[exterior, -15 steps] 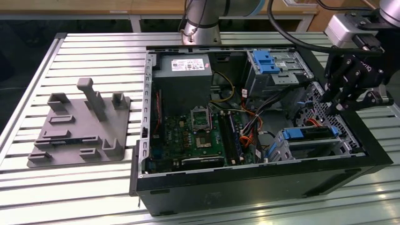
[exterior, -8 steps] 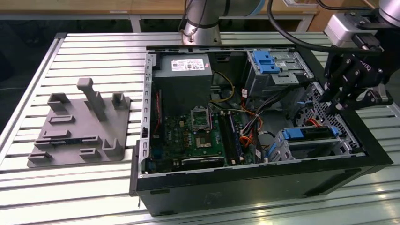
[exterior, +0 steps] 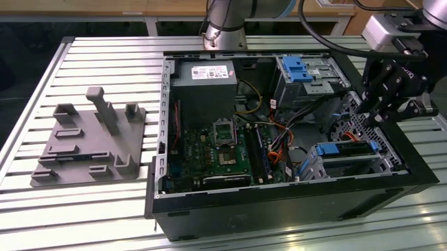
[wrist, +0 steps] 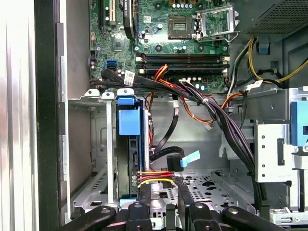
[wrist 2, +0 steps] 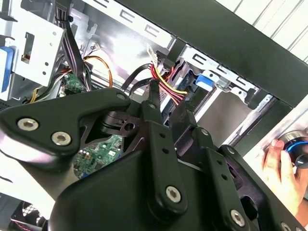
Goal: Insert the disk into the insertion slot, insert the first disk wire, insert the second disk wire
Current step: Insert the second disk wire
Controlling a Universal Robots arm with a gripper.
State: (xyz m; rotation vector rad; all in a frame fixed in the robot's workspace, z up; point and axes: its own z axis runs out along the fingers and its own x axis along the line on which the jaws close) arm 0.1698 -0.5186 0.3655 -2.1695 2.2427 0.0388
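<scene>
— What does your pincer have hold of?

— My pincer (wrist: 177, 185) is part open. As far as I can judge, it nips nothing; the red-and-yellow disk wire (wrist: 153, 176) lies free past my fingertips.

— And the disk?

— The disk (wrist: 129, 122) stands on edge just beside my fingertips, seated in the insertion slot (wrist: 98, 144). Its blue caddy tab shows at the cage's open end.

— How would it handle?

— I reckon the drive is rigid, dense and unkind to knocks, so the blue caddy frame is the place to take it. The wire is another matter, with limp leads and a hard plug. I'd grip the plug body, never the leads.

— Much room?

— Little. A black wire with a blue tab (wrist: 174, 156) hangs just past my fingertips. A thick cable bundle (wrist: 226, 125) crosses beyond it, and the motherboard (wrist: 163, 38) lies farther on.

— Outside?

— A person's hand (wrist 2: 279, 168) is outside the computer case (exterior: 279, 204), on a round black knob. The case sits on a slatted metal surface (exterior: 70, 204). A grey fixture plate (exterior: 91, 141) lies on that surface, well apart from me.
</scene>
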